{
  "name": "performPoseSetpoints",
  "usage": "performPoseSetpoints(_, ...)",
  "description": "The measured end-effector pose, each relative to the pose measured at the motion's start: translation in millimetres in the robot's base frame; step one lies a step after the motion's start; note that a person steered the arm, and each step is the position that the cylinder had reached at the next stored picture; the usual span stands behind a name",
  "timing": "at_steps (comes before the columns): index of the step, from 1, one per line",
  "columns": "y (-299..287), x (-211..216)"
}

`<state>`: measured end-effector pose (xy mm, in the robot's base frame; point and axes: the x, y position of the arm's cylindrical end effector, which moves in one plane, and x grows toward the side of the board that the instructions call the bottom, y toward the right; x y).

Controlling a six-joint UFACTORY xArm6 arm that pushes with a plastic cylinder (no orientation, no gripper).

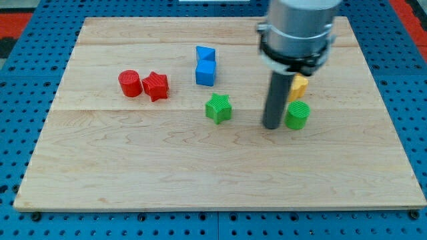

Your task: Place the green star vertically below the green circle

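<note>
The green star (218, 108) lies near the middle of the wooden board (200, 173). The green circle (297, 115) lies to its right, at about the same height in the view. My tip (271, 125) rests on the board between them, just left of the green circle and well right of the green star. It touches neither as far as I can see, though the gap to the circle is small.
A yellow block (299, 86) sits just above the green circle, partly hidden by the rod. A blue triangle (205, 53) and a blue cube (205, 73) stand above the star. A red circle (130, 83) and a red star (155, 85) lie at the left.
</note>
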<state>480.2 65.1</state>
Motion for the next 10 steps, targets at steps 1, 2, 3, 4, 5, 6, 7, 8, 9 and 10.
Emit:
performPoseSetpoints(1, -60.9, 26.7)
performPoseSetpoints(2, -126.0, 11.1)
performPoseSetpoints(3, -118.1, -36.9)
performPoseSetpoints(4, -75.8, -36.1)
performPoseSetpoints(5, -49.8, -39.2)
performPoseSetpoints(6, -26.5, -54.8)
performPoseSetpoints(7, 1.8, -4.1)
performPoseSetpoints(8, -25.7, -4.7)
performPoseSetpoints(9, 7.9, 21.7)
performPoseSetpoints(10, 33.8, 29.3)
